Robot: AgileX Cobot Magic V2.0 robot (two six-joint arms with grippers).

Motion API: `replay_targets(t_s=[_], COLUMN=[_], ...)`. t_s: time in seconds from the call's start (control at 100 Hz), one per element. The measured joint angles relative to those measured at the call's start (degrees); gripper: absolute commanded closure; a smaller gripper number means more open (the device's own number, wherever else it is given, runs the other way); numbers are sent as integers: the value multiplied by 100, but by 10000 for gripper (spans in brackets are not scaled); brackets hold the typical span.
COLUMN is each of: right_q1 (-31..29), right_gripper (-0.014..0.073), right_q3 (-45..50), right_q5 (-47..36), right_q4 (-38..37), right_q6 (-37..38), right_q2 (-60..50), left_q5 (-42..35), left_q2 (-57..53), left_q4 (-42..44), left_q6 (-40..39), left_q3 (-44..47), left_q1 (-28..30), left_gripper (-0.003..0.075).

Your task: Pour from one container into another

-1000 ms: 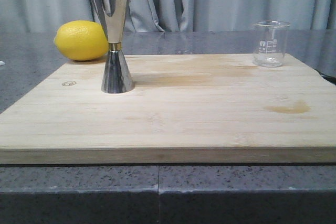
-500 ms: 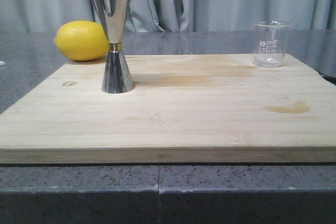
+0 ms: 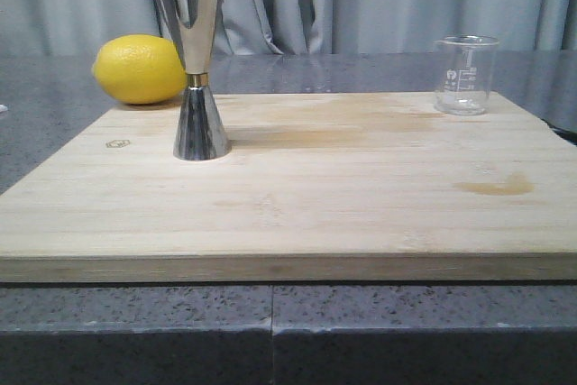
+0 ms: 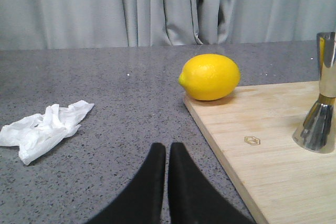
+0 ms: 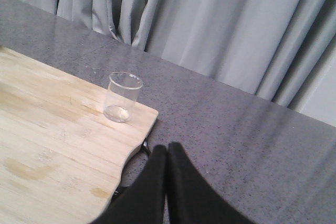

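Steel hourglass jigger (image 3: pixel 199 69) and clear glass beaker (image 3: pixel 465 75) upright, well apart on board; stage unclear. Left gripper (image 4: pixel 167 153), right gripper (image 5: pixel 167 150) clenched, empty.

I see white graduation marks and a small logo printed on the clear glass beaker (image 3: pixel 465 75), too small to read. A small hexagonal emblem (image 4: pixel 252 140) is stamped near the pale wooden cutting board's (image 3: pixel 297 187) left edge.
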Motion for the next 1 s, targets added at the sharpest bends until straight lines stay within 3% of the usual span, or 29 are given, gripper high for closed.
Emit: replay_targets(t_s=[1.0], right_q1=[0], right_gripper=[665], right_q3=[0], right_q5=[0], right_q4=[10], right_q6=[10], right_q2=[0], left_q5=[-67], left_q2=[0], left_q4=[0], left_q6=[0], left_q3=[0], left_q1=[0], left_gripper=[739])
